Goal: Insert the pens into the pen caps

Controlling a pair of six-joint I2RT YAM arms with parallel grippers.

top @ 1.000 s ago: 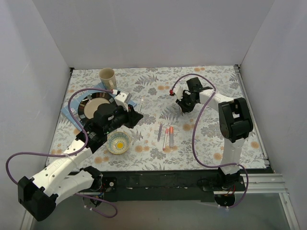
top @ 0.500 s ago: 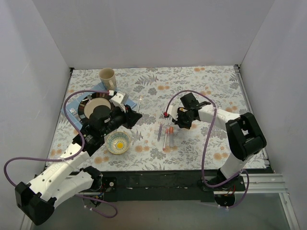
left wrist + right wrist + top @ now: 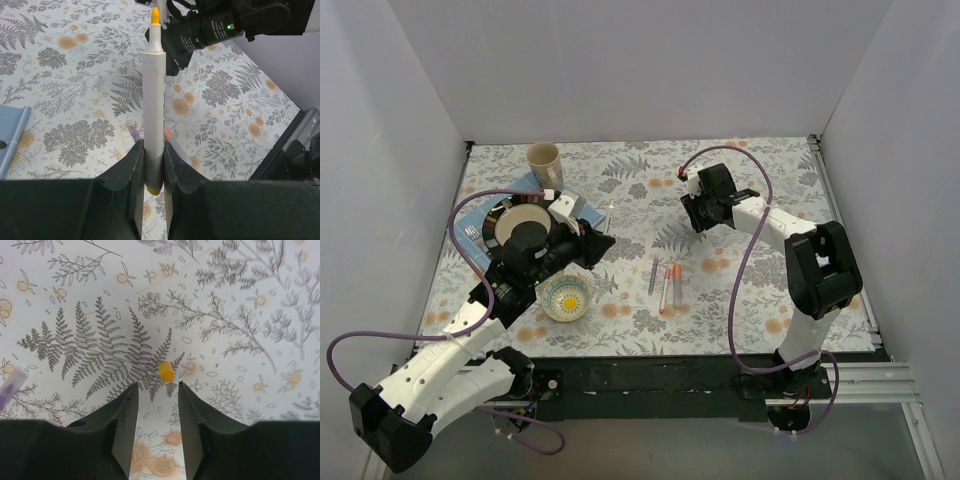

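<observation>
Having swung the right gripper [image 3: 157, 386] off the loose pens [image 3: 665, 283] and back over the yellow cap [image 3: 165, 372] lying on the cloth [image 3: 240, 300], fingers spread, probably to fetch it for the yellow pen [image 3: 153, 90] clamped in the left gripper [image 3: 153, 155].

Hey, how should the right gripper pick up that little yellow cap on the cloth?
Pinch the yellow cap across its round sides, coming straight down from above: it is a short stub alone on the cloth, just beyond the open right gripper. Its opening's direction is unclear.
</observation>
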